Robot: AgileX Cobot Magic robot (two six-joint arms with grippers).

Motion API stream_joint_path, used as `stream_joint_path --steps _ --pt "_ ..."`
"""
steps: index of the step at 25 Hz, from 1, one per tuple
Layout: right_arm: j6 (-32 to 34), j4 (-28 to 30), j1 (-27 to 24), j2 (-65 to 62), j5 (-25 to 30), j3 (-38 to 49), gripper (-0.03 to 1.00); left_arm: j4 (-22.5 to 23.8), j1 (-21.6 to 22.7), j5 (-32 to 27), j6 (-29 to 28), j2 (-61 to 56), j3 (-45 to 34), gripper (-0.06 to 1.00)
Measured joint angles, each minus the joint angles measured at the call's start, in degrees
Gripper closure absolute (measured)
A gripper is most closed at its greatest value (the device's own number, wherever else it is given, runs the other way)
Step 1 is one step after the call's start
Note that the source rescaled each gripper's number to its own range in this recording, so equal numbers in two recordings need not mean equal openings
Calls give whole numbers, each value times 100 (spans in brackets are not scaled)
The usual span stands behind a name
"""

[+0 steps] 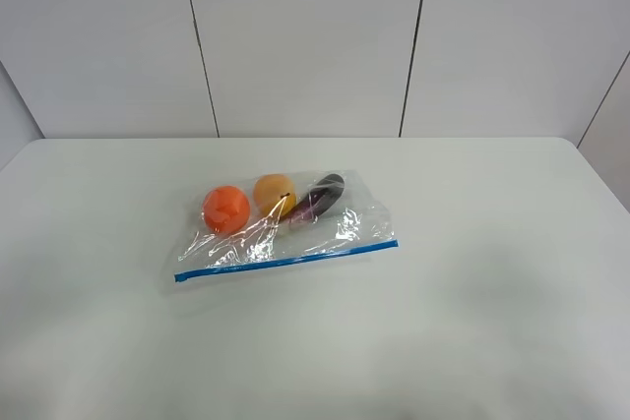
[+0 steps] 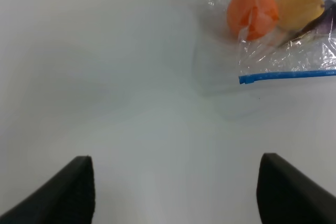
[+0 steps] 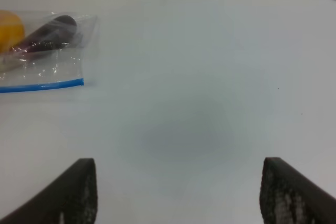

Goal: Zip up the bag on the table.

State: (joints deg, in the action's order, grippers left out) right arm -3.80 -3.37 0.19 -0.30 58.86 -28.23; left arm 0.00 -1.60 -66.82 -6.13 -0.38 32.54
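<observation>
Your bag (image 1: 285, 228) lies flat near the middle of the white desk (image 1: 492, 322), with its blue zip strip (image 1: 286, 261) along the long edge that faces the near side of the desk in the high view. Through the clear, crinkled plastic you can see an orange ball (image 1: 225, 208) at the left end, a yellow-orange fruit (image 1: 274, 191) just beside it, and a dark purple eggplant (image 1: 321, 197) lying at a slant toward the right end.

Around the bag you have only bare desk on every side, and behind the desk a pale panelled wall (image 1: 305, 36) with dark seams. Nothing lies between either claw and the bag.

The left claw (image 2: 176, 187) hangs over bare desk with its two dark fingers (image 2: 63, 192) spread wide apart and gripping nothing (the bag's left end sits well ahead of it in its own camera). The right claw (image 3: 176, 192) likewise has its fingers (image 3: 294, 192) apart and empty, with the bag's right end well off to one side.

You will find no readable label, brand or writing on the bag or the desk.
</observation>
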Motion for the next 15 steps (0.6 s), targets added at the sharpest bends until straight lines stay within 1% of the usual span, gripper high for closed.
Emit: stream_joint_path --steps 15 --pt "113 -87 0 0 -6 0 12 0 0 0 0 0 0 16"
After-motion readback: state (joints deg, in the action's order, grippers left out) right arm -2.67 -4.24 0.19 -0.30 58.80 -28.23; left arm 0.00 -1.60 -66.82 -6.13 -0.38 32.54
